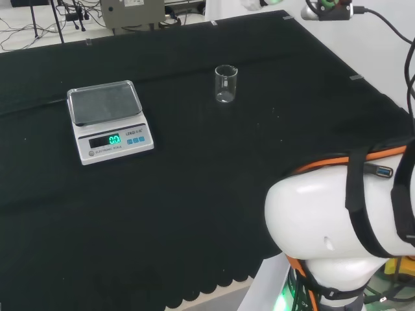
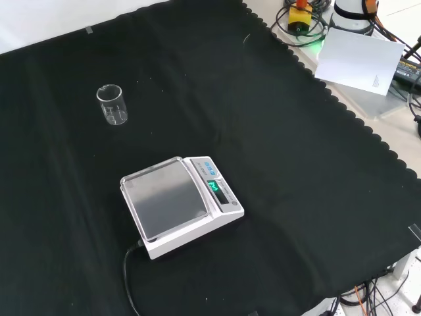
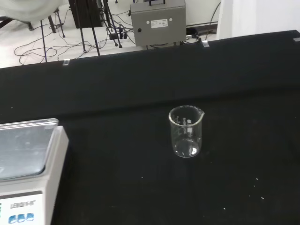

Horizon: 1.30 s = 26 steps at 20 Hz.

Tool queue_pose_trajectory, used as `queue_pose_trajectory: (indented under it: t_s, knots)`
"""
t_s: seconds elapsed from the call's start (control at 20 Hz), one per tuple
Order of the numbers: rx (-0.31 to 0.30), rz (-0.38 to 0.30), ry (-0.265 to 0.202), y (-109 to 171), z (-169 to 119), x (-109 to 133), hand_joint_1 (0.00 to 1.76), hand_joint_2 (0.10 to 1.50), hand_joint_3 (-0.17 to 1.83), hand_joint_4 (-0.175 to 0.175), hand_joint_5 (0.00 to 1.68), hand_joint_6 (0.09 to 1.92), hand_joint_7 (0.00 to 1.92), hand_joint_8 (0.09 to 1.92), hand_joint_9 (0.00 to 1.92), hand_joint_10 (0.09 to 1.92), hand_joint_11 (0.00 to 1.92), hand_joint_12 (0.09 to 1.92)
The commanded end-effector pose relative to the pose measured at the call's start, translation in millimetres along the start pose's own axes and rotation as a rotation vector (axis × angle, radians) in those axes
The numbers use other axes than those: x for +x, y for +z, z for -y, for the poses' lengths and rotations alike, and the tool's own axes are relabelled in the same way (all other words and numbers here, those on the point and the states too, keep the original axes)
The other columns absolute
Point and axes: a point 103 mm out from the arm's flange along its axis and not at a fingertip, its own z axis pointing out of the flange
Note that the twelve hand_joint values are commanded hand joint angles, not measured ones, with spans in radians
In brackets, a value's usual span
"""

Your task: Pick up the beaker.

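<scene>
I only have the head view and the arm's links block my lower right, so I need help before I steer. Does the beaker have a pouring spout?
Observer: Yes, the wrist view shows a small spout on the rim of the beaker.
Operator: Anything inside it?
Observer: It looks empty in the wrist view, clear to the bottom.
Operator: Is the scale wired?
Observer: Yes, the front view shows a dark cable leaving its back edge and running off across the cloth.

The scale [image 3: 26, 164] is cut off at the wrist view's edge — the beaker's [image 3: 186, 131] printed marks are too small to read
</scene>
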Motion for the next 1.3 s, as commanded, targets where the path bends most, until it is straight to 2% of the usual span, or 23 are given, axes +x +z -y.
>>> queue_pose_trajectory:
  t_s: [0.05,0.25,0.45,0.75,0.9,1.05,1.3]
  knots:
    - [0.004,0.005,-0.016,69.8,-51.9,-35.0,0.62,0.68,0.34,0.057,0.08,0.09,0.00,0.40,0.09,0.79,0.00,1.14]
    - [0.009,0.056,-0.021,99.2,-80.4,-5.4,0.63,0.68,0.33,0.060,0.05,0.09,0.00,0.34,0.08,0.79,0.00,1.12]
    - [0.013,0.041,-0.030,121.2,-109.8,19.7,0.63,0.68,0.32,0.063,0.03,0.09,0.00,0.30,0.06,0.79,0.00,1.08]
    - [0.076,0.048,-0.093,162.2,-143.0,57.5,0.64,0.68,0.32,0.064,0.02,0.09,0.00,0.28,0.05,0.79,0.00,1.07]
    - [0.113,0.097,-0.142,188.8,-159.5,81.1,0.65,0.68,0.32,0.065,0.01,0.09,0.00,0.28,0.05,0.79,0.00,1.06]
    - [0.154,0.091,-0.161,216.4,-172.6,95.3,0.65,0.68,0.32,0.067,0.01,0.09,0.00,0.29,0.05,0.79,0.00,1.06]
    - [0.201,0.143,-0.169,260.2,-202.9,101.4,0.65,0.68,0.31,0.071,0.00,0.09,0.00,0.30,0.05,0.79,0.00,1.06]
